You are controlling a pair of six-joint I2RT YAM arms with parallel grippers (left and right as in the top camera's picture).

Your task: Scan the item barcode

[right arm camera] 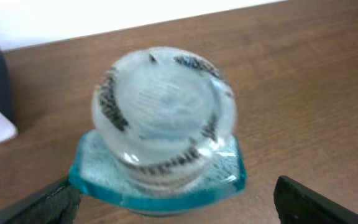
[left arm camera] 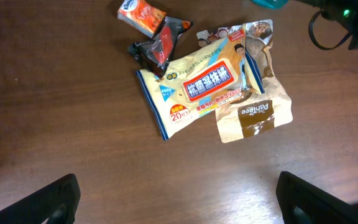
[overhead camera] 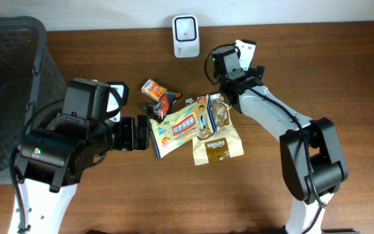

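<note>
- Bench (overhead camera: 349, 78): brown wood grain, carrying everything listed below.
- White scanner (overhead camera: 186, 36): upright at the far edge of the bench, near the middle, apart from the pile.
- Wipes pack (overhead camera: 179, 129): yellow and blue with a red label, lying flat at mid-bench and turned at an angle. It is the largest piece in the pile.
- Brown pouch (overhead camera: 218, 148): flat, partly tucked under the right end of the wipes pack.
- Clear window (overhead camera: 219, 112): part of the brown pouch, touching the wipes pack.
- Orange packet (overhead camera: 152, 87): small, at the far left of the pile.
- Dark red packet (overhead camera: 161, 107): just beside the orange packet, touching the wipes pack corner.
- Clear tub (right arm camera: 163, 118): round, on a teal base, blurred, print unreadable; it stands on the bench ahead of the right pincer.
- Left pincer (left arm camera: 178, 186): released, fingers spread wide over bare wood, left of the pile, grasping nothing.
- Right pincer (right arm camera: 176, 186): released, fingers spread either side of the tub. I cannot tell whether they touch it.
- Basket (overhead camera: 5, 97): dark mesh, far left.
</note>
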